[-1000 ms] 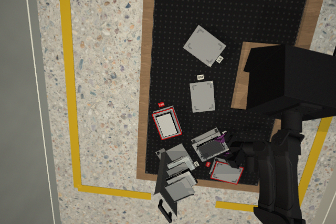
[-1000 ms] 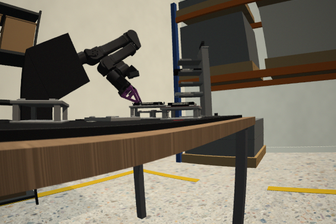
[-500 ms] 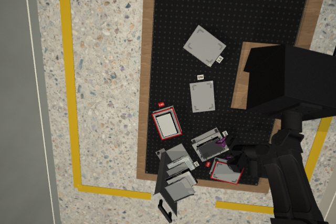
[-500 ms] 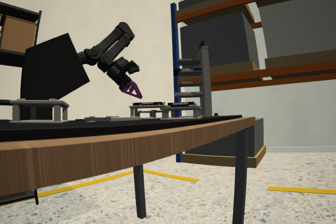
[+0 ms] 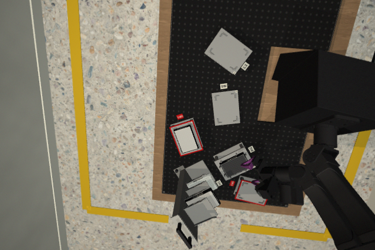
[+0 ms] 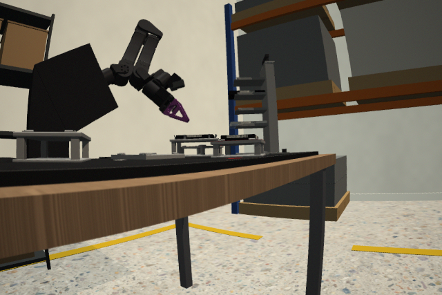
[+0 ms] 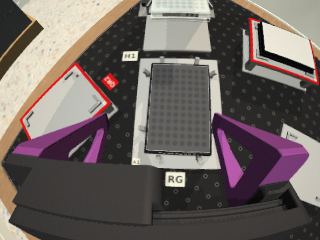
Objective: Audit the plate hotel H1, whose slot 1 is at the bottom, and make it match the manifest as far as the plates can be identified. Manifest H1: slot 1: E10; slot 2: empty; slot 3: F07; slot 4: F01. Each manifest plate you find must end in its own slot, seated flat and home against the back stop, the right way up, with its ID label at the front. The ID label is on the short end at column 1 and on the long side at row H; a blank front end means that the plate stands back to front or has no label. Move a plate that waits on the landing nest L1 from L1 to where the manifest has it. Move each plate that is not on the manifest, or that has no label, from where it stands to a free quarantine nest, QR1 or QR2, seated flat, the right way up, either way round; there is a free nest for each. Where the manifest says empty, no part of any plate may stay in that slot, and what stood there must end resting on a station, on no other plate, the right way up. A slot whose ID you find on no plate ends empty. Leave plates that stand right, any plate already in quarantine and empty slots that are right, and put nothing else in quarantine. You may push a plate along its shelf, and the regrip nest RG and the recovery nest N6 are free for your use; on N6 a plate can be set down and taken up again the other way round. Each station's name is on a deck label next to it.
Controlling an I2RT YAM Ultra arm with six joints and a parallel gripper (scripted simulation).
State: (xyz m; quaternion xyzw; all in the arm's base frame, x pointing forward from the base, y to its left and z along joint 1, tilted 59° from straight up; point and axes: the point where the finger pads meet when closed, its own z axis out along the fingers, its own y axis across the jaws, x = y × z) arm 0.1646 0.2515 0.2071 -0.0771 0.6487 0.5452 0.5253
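My gripper (image 5: 254,172) (image 6: 177,112) (image 7: 160,118) is open and empty. It hangs tilted above the near end of a dark well plate (image 5: 232,164) (image 6: 194,136) (image 7: 176,110), which lies flat on the regrip nest RG (image 7: 142,103). The fingers stand apart from the plate. The plate hotel H1 (image 5: 184,192) (image 6: 268,106) (image 7: 176,34) stands just beyond RG. A white plate (image 5: 185,138) (image 7: 288,47) lies in one red-framed quarantine nest (image 5: 173,133) (image 7: 255,43). The other red-framed nest (image 5: 248,192) (image 7: 63,103) is bare.
The recovery nest N6 (image 5: 225,108) and the landing nest L1 (image 5: 228,50) are bare grey pads further along the black deck (image 5: 257,5). The robot's black base block (image 5: 327,86) (image 6: 71,92) stands on a raised stand beside them. The table edge (image 5: 157,120) runs close behind the hotel.
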